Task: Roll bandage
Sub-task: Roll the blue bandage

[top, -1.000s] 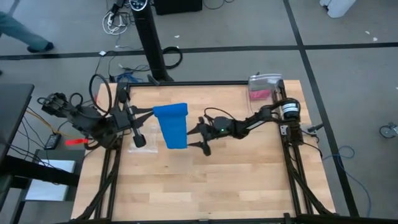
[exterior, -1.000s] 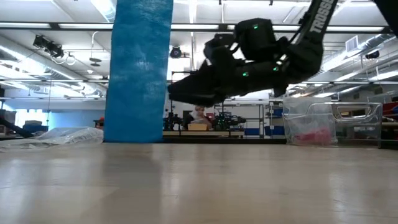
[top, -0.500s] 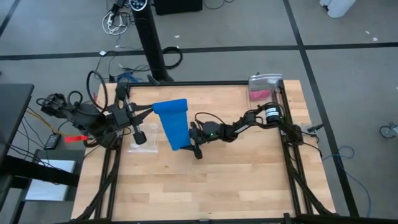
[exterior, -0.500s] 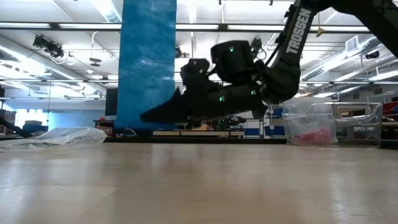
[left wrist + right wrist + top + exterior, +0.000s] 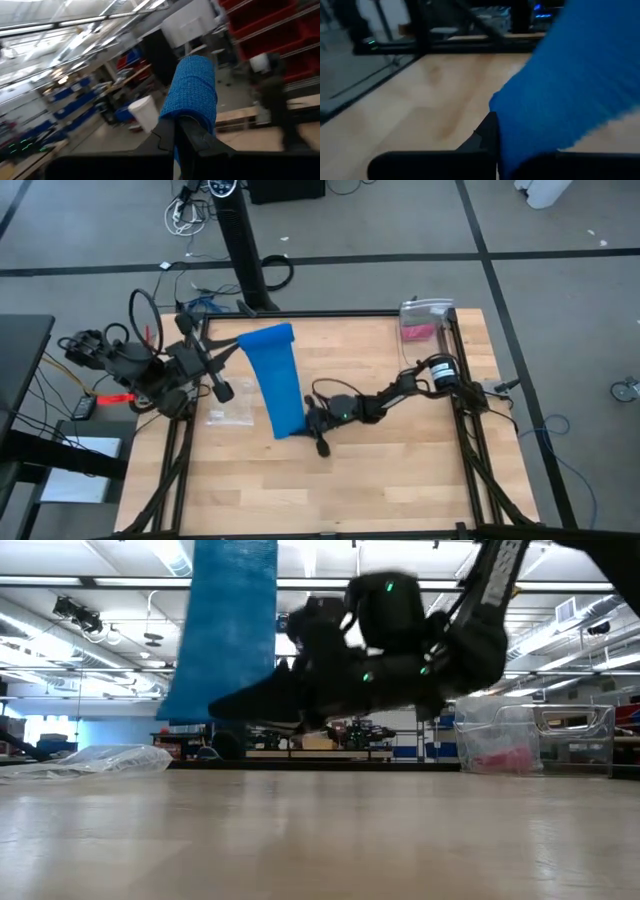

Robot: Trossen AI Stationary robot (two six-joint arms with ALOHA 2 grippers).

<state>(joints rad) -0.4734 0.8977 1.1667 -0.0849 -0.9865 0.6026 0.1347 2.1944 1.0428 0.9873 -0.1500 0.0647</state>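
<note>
High view: right claw point(image 5: 300, 425) closed on lower end of bandage point(image 5: 279, 379), mid-bench | left claw point(image 5: 243, 343) pinched shut on bandage's upper end, raised near bench's far-left side | blue strip hangs stretched between both claws | clear plastic bag point(image 5: 230, 413) flat on bench point(image 5: 400, 480) beside strip

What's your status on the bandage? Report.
Left end effector shut on the bandage, top end, held high. Right end effector shut on its lower end. Strip hanging between them. Nothing blocking.
</note>
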